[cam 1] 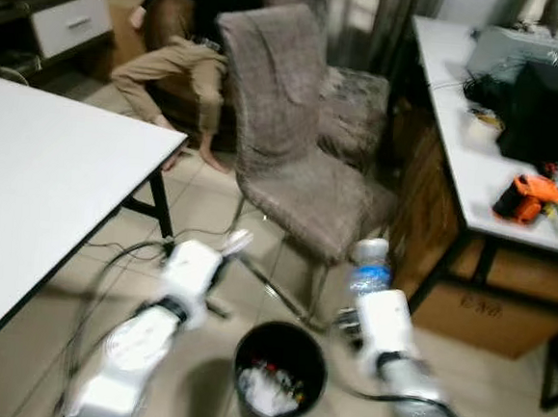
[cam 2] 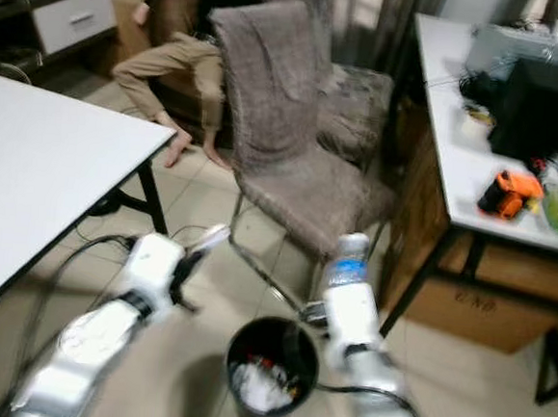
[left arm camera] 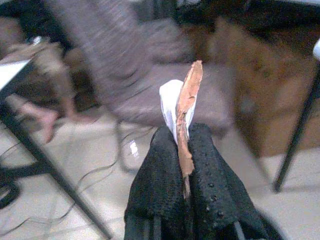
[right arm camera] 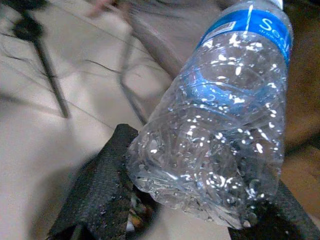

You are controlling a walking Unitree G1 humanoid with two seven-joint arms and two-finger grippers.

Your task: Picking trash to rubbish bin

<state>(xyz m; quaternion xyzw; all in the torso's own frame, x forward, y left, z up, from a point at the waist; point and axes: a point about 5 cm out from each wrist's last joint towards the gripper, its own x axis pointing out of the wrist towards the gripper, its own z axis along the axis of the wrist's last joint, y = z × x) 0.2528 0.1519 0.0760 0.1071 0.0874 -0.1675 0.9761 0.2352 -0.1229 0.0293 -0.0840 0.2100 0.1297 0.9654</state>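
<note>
From the left eye, our right gripper (cam 1: 367, 291) holds a plastic bottle (cam 1: 371, 266) upright, cap up, and the bin (cam 1: 279, 375) lies below it and toward our left. Our left gripper (cam 1: 225, 253) is farther off, on the bin's other side.

The right eye gives the same layout beside the chair (cam 2: 293, 152).

At the left wrist, the fingers (left arm camera: 210, 195) are pressed together on a thin scrap of wrapper (left arm camera: 182, 112).

At the right wrist, the fingers (right arm camera: 100, 195) pinch the bottle's base, its long axis pointing away from the hand. We judge either arm must swing inward to drop.
</note>
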